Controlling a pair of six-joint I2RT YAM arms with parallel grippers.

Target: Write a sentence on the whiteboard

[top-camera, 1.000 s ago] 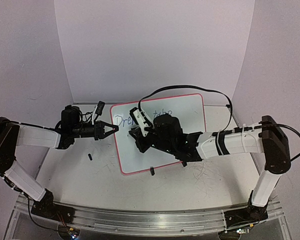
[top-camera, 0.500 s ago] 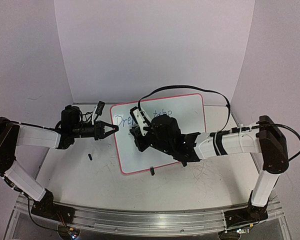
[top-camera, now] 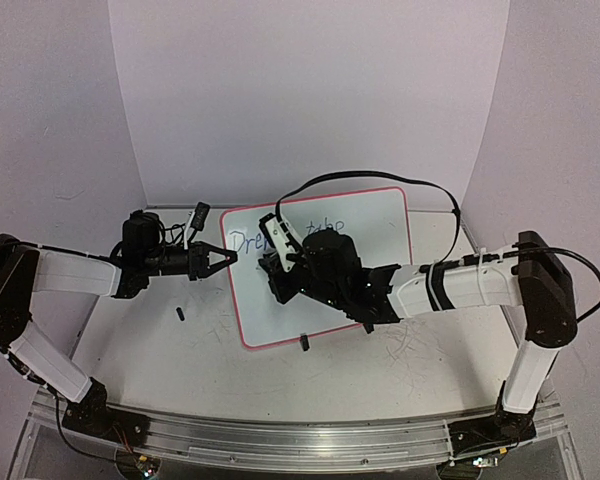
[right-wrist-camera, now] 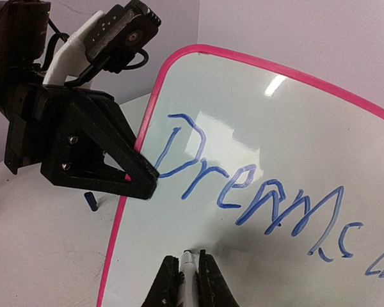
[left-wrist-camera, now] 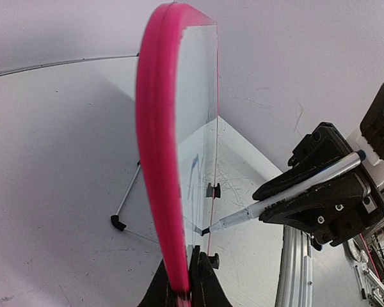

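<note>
I've got the left gripper (top-camera: 223, 257) pinched tight on the whiteboard (top-camera: 380, 215)'s pink left rim, I reckon so it won't skid under pen pressure (it's propped mid-table on little feet). Right gripper (right-wrist-camera: 187, 272) squeezes the marker (left-wrist-camera: 240, 215), and the tip looks to touch the board just below the blue "Dream".

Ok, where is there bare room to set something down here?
The widest bare patch of tabletop lies between the near edge of the whiteboard and the front rail. A smaller one, beside the left arm, holds a small dark piece. Crowded: the board's left edge, where the left gripper clamps it and the right gripper holds a marker to it.
</note>
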